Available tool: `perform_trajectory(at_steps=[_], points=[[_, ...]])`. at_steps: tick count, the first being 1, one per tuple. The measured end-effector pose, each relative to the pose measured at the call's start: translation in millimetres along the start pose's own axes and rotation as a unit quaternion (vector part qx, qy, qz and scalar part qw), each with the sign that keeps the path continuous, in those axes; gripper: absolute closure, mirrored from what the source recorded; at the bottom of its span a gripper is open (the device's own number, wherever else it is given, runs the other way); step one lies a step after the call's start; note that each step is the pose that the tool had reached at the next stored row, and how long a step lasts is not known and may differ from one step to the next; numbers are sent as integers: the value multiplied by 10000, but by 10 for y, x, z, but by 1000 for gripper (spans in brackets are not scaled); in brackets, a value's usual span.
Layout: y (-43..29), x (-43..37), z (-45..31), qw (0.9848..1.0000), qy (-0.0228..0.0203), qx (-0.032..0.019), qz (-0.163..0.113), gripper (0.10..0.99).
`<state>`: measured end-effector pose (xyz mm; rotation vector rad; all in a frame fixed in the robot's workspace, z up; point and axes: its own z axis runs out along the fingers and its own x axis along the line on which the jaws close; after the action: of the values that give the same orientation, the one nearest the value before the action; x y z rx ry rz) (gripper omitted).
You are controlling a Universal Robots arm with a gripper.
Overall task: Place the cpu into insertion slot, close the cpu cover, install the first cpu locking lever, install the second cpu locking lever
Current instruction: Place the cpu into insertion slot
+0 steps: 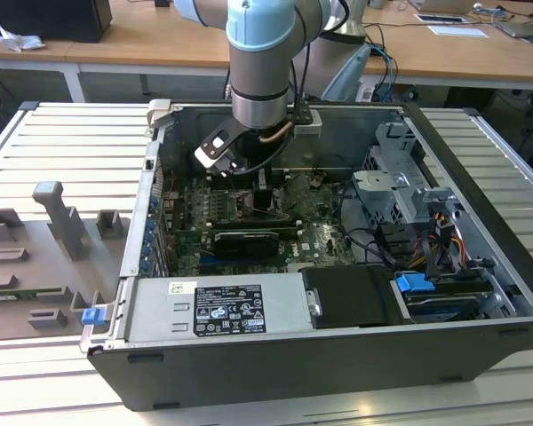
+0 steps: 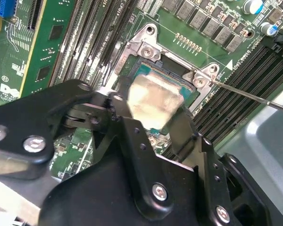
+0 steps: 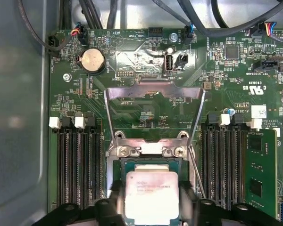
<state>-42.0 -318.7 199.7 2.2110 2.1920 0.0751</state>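
- One small chip is all the gripper (image 2: 151, 115) has hold of: its two black fingers (image 2: 114, 106) stand wide apart at opposite edges of the cpu (image 3: 152, 195).
- Holding it by the edges leaves the flat top and the underside free. To my eye that is so it can go down level into its seat without the fingers fouling the rim.
- The cpu sits square over the insertion slot (image 2: 153, 69), on the green motherboard (image 3: 146, 61), between the two banks of long black memory slots (image 3: 78, 169). Whether it already rests in the slot or hangs just above it, I cannot tell from here.
- The cpu cover (image 3: 153, 89) is swung right back on its hinge, lying open beyond the slot, which I take to be what leaves the way down clear.
- A thin wire locking lever (image 2: 245, 94) stands out to one side, unlatched, well off the cover.
- The chip itself is a flat square with a pale silver-beige top, dull rather than shiny, with faint print on it and a darker border showing round the plate.
- In the exterior view the arm (image 1: 262, 62) reaches straight down into the open computer case (image 1: 275, 373).
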Motion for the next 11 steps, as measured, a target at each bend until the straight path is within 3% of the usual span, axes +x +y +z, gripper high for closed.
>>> perform_trajectory(at_steps=[1,4,9,11], points=[[-1,0,0,10000,0,0,0,471],[-1,1,-7,10000,-1,0,0,471],[5,3,-121,10000,0,0,1,471],[6,3,-131,10000,0,0,2,486]])
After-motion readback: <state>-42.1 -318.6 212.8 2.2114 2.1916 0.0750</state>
